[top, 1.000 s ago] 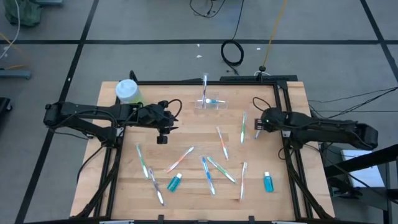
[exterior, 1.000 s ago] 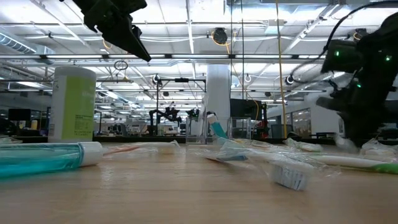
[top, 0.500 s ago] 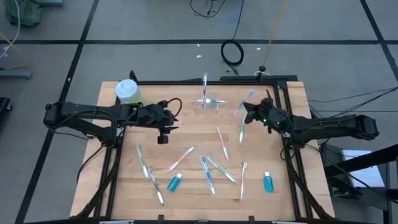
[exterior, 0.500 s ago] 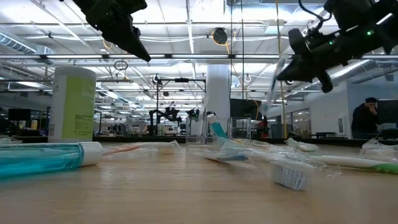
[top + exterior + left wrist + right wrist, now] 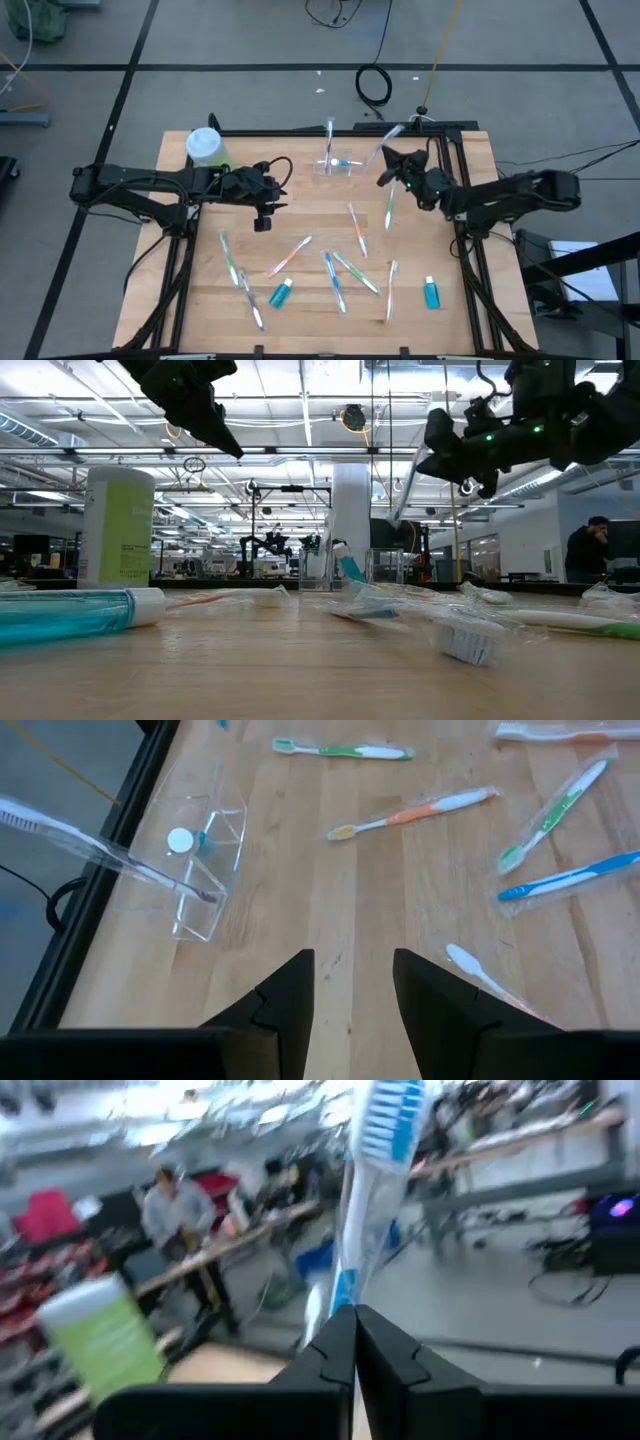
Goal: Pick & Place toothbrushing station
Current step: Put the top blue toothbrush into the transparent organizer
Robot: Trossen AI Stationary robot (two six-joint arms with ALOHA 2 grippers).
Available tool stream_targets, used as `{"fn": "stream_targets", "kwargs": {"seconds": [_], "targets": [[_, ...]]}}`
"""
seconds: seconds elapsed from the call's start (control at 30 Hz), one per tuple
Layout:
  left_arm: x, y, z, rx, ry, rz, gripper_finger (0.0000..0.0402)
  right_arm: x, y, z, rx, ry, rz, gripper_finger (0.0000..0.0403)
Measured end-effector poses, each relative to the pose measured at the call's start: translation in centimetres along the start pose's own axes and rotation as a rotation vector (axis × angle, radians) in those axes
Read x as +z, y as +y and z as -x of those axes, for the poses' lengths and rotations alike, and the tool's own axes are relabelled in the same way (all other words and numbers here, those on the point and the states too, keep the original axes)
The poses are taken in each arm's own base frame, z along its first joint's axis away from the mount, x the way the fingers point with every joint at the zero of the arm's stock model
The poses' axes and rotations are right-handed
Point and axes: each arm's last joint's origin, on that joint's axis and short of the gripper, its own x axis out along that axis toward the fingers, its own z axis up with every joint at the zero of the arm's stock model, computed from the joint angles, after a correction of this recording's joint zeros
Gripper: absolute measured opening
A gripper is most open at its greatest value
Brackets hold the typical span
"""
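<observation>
A: Overhead. Right gripper (image 5: 393, 160) up over the far right part of the wooden table (image 5: 300, 215), clamped on a wrapped blue-and-white toothbrush (image 5: 388, 137). Its wrist view alone shows the blue bristles (image 5: 393, 1120) rising above the closed fingers (image 5: 335, 1350).

B: Low view agrees: that gripper (image 5: 437, 457) hangs high, brush slanting down from it. Left gripper?

A: Hovering left of centre (image 5: 262, 208), fingers apart, nothing between them. Its wrist view shows the small clear plastic cup (image 5: 205, 870) on the boards with one white toothbrush (image 5: 90, 845) leaning out and a white-capped teal tube (image 5: 183, 841) inside.

B: Surroundings?

A: Loose toothbrushes scattered mid-table, green (image 5: 390, 210), orange (image 5: 357, 230), blue (image 5: 333, 280); two teal tubes near the front (image 5: 281, 292), (image 5: 432, 293). Tall green bottle with white cap (image 5: 206, 147) at the far left corner. A person (image 5: 180, 1220) stands in the room beyond.
</observation>
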Motion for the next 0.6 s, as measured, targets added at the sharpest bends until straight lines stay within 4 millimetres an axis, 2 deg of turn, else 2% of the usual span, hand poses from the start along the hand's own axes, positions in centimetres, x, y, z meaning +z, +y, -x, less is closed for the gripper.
{"fn": "stream_targets", "kwargs": {"seconds": [0.13, 0.33, 0.47, 0.6], "targets": [[0.0, 0.0, 0.0, 0.0, 0.0, -0.001, 0.0145, 0.2, 0.7, -1.5, -0.024, -0.019, 0.114, 0.0], [0.0, 0.0, 0.0, 0.0, 0.001, -0.003, 0.0145, -0.6, 2.8, -4.1, -0.043, 0.125, 0.32, 0.0], [0.0, 0.0, 0.0, 0.0, 0.002, 0.004, 0.0145, -1.1, 3.5, -5.3, -0.054, 0.164, 0.352, 0.0], [0.0, 0.0, 0.0, 0.0, 0.002, 0.008, 0.0145, -2.0, 3.4, -5.6, -0.084, 0.194, 0.418, 0.0]]}}
